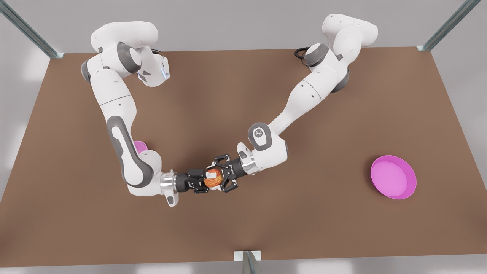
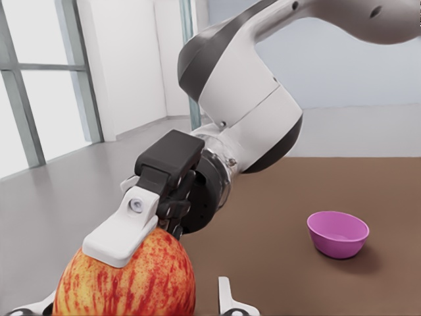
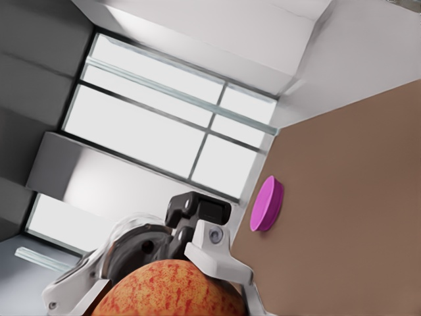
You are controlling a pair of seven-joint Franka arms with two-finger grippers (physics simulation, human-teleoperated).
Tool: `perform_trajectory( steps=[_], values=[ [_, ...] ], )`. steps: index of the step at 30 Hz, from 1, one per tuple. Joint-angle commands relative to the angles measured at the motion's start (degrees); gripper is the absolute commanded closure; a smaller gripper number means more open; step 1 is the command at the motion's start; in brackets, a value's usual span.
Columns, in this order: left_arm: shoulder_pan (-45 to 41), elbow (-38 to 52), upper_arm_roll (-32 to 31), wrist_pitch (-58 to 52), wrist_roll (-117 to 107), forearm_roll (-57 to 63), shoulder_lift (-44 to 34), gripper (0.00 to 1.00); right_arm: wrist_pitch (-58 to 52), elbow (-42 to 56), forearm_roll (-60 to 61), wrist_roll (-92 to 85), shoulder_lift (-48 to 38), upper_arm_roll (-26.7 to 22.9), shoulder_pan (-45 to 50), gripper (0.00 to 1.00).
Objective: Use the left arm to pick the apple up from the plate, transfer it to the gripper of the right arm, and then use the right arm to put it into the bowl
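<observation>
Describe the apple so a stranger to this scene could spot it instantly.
Over the brown table, two white arms meet. The apple sits between the right gripper, shut on it, and the open left gripper. Alone it is red and yellow; the plate and bowl are pink.

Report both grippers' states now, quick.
Left gripper: open, fingers spread around the apple.
Right gripper: shut on the apple, held above the table.
</observation>
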Motion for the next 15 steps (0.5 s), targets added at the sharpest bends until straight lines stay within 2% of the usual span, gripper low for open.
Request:
perform_trajectory(
  steps=[1,6,11,13,14,15],
  values=[
    [0.01,0.03,-0.02,-0.04,3.53,0.03,-0.19,0.00,0.92,0.06,-1.09,-4.41,-0.15,0.02,-0.14,0.40],
    [0.10,0.03,0.06,-0.04,1.50,0.03,-0.54,0.00,0.83,-0.56,-2.05,-4.41,-1.03,0.02,-0.58,0.40],
    [0.36,0.03,0.06,-0.04,1.50,0.03,-0.54,0.00,-1.72,-1.09,-14.44,-1.78,-2.52,0.02,-4.53,0.40],
    [1.15,0.03,0.24,-0.13,1.33,0.11,-0.54,0.00,-3.91,-2.05,-23.31,3.06,-5.25,0.02,-6.90,0.40],
    [4.66,-0.67,0.77,-1.27,-1.92,1.51,-1.68,0.00,-6.02,-2.05,-30.35,6.92,-6.83,0.02,-8.66,0.40],
    [10.63,-8.03,0.94,-4.43,-5.34,5.29,-5.27,0.00,-8.13,-2.05,-35.00,7.19,-7.00,0.02,-10.33,0.40]
  ],
)
